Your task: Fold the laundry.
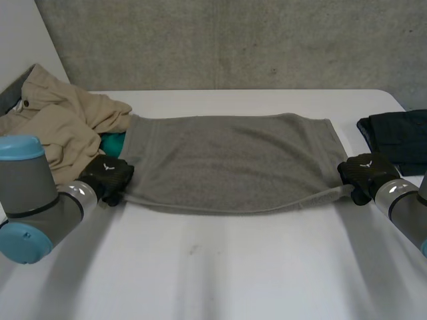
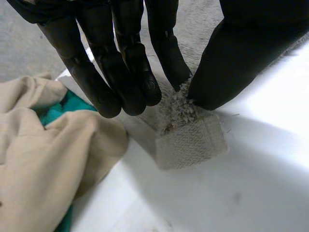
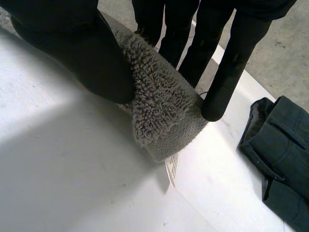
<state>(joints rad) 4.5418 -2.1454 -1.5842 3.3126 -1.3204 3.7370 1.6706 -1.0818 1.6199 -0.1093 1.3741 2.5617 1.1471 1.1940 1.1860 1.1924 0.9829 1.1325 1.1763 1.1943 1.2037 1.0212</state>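
A grey towel (image 1: 230,163) lies spread across the middle of the white table (image 1: 220,267). My left hand (image 1: 109,175) is at its near left corner. In the left wrist view the thumb and a finger (image 2: 169,58) pinch that corner (image 2: 188,140). My right hand (image 1: 363,175) is at the near right corner. In the right wrist view its thumb (image 3: 91,63) and fingers pinch the towel corner (image 3: 164,111), with a white label (image 3: 171,169) hanging from it.
A heap of beige clothing (image 1: 57,127) with a teal item (image 1: 113,142) lies at the table's left, close to my left hand. A dark folded garment (image 1: 397,140) sits at the right edge, also beside the right hand's fingertips (image 3: 280,159). A grey wall stands behind.
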